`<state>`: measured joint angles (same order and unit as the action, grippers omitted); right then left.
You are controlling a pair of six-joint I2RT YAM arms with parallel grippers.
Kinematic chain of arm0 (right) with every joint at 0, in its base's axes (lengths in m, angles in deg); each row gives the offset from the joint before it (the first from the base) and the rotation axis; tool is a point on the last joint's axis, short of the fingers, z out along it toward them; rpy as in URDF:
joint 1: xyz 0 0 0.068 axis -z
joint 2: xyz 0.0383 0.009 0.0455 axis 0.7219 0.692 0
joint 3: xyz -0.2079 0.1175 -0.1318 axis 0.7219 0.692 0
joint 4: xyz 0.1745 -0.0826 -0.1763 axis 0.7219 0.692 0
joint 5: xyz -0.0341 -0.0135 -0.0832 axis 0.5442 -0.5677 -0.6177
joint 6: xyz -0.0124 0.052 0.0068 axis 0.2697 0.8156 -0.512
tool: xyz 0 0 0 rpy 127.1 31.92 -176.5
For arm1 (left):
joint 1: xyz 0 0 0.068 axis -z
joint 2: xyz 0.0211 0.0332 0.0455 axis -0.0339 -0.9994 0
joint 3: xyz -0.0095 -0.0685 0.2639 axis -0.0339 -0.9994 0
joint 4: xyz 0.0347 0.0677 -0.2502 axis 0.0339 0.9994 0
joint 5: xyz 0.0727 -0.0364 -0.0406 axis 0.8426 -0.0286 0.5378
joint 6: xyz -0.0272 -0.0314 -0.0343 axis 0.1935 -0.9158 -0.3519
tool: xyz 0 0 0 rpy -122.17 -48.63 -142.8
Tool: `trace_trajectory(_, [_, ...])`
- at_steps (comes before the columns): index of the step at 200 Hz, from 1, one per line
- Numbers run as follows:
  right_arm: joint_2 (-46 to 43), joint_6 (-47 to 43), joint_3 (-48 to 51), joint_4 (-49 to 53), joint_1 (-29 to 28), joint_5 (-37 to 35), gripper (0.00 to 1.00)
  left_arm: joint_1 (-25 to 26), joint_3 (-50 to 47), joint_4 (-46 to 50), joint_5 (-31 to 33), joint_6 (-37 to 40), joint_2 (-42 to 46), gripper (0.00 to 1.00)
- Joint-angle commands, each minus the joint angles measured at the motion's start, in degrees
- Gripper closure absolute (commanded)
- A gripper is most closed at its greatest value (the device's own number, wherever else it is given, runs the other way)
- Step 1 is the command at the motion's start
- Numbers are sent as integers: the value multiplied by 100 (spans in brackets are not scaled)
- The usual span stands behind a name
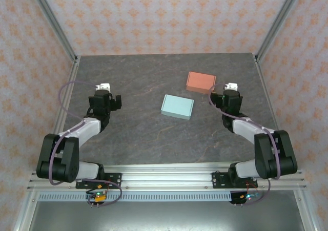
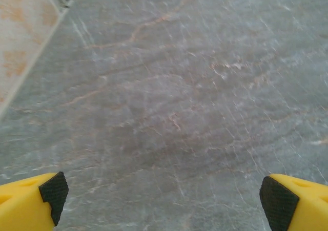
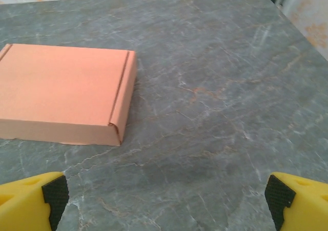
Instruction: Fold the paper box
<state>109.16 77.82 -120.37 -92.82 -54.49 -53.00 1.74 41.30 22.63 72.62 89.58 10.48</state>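
Two flat paper boxes lie on the table (image 1: 138,133): the orange box (image 3: 64,98) just ahead-left of the right claw (image 3: 166,197), long axis crosswise to its reach, the light-blue box (image 1: 177,106) mid-table, well off from the left claw (image 2: 164,195); both claws gape wide, empty.

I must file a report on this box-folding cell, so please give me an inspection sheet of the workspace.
Surface: grey marbled table, no spill seen.
Job's things: flat orange cardboard box and flat light blue cardboard box, both closed, lying apart near the middle.
Clutter: nothing seen.
Grippers: left gripper and right gripper open, holding nothing; the right one faces the orange box.
Cables: purple cables run along both arms.
Surroundings: orange-patterned walls, aluminium frame.
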Motion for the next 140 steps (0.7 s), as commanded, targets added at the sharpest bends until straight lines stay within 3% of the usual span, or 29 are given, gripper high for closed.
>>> trace_trajectory(1, [-64,-172,-257,13,219,159,1,-60,140,-539,-375,210,90,0])
trace_trajectory(37, [-191,123,683,-880,309,311,1,-78,-491,-932,-422,-215,80,0])
trace_trajectory(49, [12,-142,581,-1083,340,404,1,44,-472,-1161,-927,291,-60,0])
trace_trajectory(63, [388,54,480,-1250,431,147,1,-13,-557,-1707,-483,193,-391,0])
trace_trajectory(78, [747,315,536,-1649,642,190,0,-158,-1021,-3040,-453,33,-850,0])
trace_trajectory(93, [729,424,631,-1722,827,489,1,-139,-953,-2800,-530,69,-802,0])
trace_trajectory(106, [934,383,910,-2511,827,624,1,-166,-922,-2701,-579,46,-788,0])
trace_trajectory(116, [770,276,837,-2065,827,771,1,-176,-907,-2622,-588,37,-774,0])
trace_trajectory(126, [861,229,923,-2432,810,823,1,-176,-919,-2698,-586,37,-800,0])
trace_trajectory(140, [799,227,850,-2181,817,817,1,-180,-920,-2686,-583,42,-799,0])
